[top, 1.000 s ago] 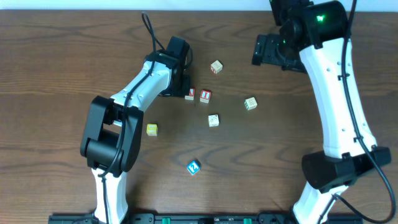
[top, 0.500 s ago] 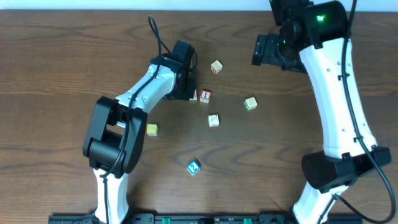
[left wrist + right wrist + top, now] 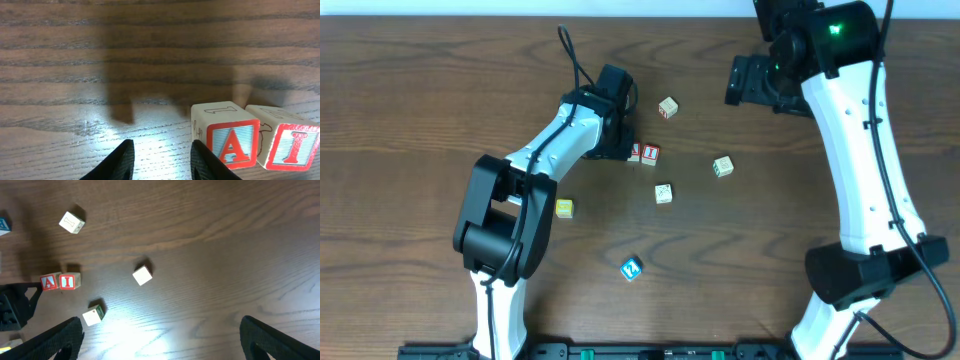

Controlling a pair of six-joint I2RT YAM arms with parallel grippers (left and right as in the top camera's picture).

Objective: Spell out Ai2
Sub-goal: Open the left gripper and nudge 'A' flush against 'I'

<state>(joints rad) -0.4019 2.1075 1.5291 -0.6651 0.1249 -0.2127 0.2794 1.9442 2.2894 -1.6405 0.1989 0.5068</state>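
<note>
**Q:** Which step is in hand?

**A:** On the wooden table (image 3: 420, 100), my right gripper (image 3: 162, 335) hangs high, fingers spread wide and empty. My left gripper (image 3: 162, 150) sits low, fingers a little apart with nothing between them, just beside the A block (image 3: 225, 137). It is still pushing the A block toward the I block (image 3: 290, 142), with a small gap left between them.

**Q:** What does the next move call for?

**A:** I judge that I should fetch the blue 2 block (image 3: 631, 268), which lies well apart, and set it beyond the I block.
</note>
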